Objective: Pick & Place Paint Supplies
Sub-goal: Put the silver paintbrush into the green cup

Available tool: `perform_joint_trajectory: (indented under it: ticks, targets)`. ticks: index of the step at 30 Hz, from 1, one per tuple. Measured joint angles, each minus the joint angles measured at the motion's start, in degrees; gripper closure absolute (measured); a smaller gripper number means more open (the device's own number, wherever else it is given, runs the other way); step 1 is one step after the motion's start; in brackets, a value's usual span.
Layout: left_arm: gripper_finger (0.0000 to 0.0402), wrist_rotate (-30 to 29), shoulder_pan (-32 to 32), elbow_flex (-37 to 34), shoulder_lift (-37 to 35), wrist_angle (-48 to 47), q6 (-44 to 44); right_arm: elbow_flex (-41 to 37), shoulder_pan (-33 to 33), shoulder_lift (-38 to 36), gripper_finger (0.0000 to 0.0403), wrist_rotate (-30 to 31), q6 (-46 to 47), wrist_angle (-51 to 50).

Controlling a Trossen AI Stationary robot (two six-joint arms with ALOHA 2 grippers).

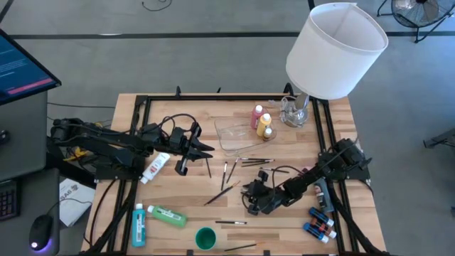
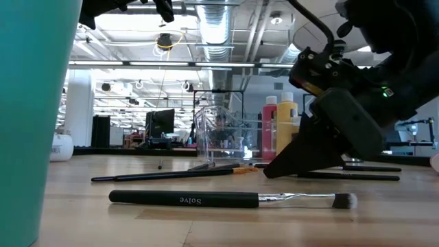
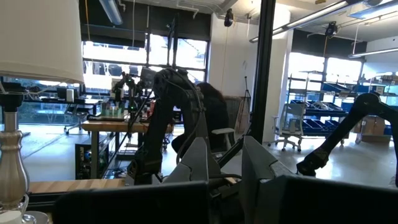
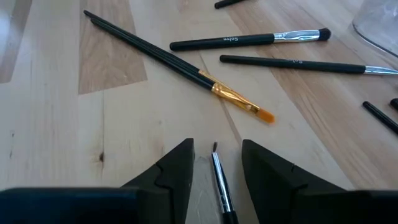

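My right gripper (image 1: 250,193) is down at the table, open, its fingers standing on either side of a thin dark brush (image 4: 219,180) that lies flat on the wood. I cannot see them touching it. An orange-tipped brush (image 4: 239,99) and several dark brushes (image 1: 231,174) lie scattered just beyond. A pink bottle (image 1: 257,116) and a yellow bottle (image 1: 264,125) stand in the clear tray (image 1: 231,134). My left gripper (image 1: 208,151) hovers open above the table's left half, pointing right; its fingers (image 3: 199,158) hold nothing.
A green bottle (image 1: 168,215), a blue bottle (image 1: 138,225) and a green cup (image 1: 205,238) sit near the front edge. A white tube (image 1: 156,168) lies under the left arm. Small bottles (image 1: 320,222) lie at front right. The white lamp (image 1: 334,50) stands at far right.
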Motion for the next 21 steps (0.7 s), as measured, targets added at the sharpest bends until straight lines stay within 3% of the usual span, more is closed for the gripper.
perform_joint_trajectory:
  ticks: [10, 19, 21]
  targets:
    - [0.0401, 0.0, 0.0, 0.0, 0.0, 0.0, 0.0, 0.1, 0.1, 0.0, 0.0295, -0.5, 3.7, -2.3]
    - [0.0401, 0.0, 0.0, 0.0, 0.0, 0.0, 0.0, 0.1, 0.1, -0.2, 0.0389, -0.3, 7.4, -5.8]
    - [0.0401, 0.0, 0.0, 0.0, 0.0, 0.0, 0.0, 0.1, 0.1, -0.2, 0.0393, -0.2, 7.5, -5.8]
